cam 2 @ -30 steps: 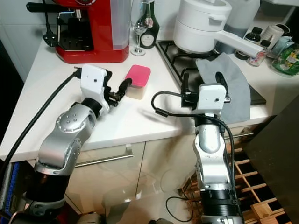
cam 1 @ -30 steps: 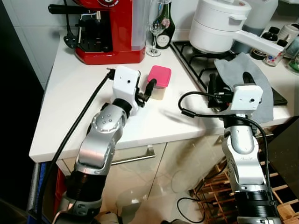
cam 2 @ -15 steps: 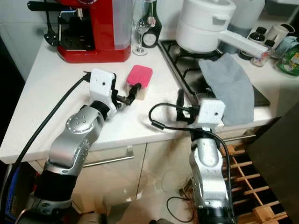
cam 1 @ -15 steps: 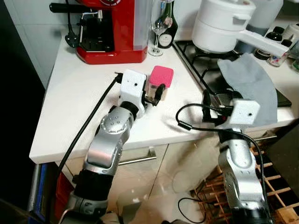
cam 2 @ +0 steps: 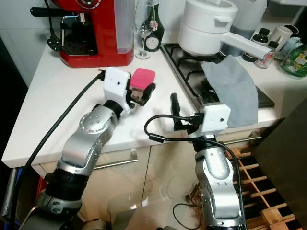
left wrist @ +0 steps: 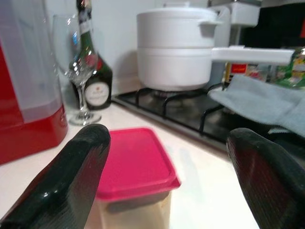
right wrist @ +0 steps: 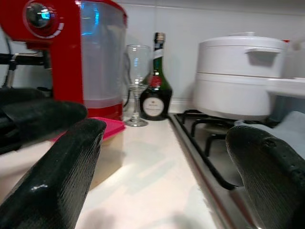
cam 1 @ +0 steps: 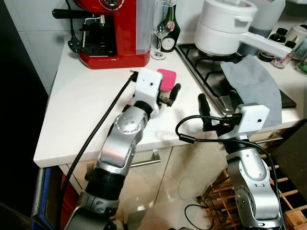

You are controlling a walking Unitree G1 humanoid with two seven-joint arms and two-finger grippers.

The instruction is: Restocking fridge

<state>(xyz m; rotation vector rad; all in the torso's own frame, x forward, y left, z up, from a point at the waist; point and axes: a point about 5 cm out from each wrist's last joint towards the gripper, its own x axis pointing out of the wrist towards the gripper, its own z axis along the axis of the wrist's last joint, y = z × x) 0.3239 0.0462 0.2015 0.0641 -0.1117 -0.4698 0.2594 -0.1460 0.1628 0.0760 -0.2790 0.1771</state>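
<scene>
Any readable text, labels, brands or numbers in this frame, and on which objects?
None can be read.
Dark green bottle: round white label, print too blurred.
Neck label of that bottle: red and white, illegible.
Red coffee machine: no legible brand or marking.
Small bottles and jars at the counter's far right: labels too small.
Pink-lidded container between the left gripper fingers: no print visible.

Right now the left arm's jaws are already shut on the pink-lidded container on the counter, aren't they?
Not quite. The left wrist view shows the left gripper with its jaws open, one on either side of the pink-lidded container, which stands on the counter.
</scene>
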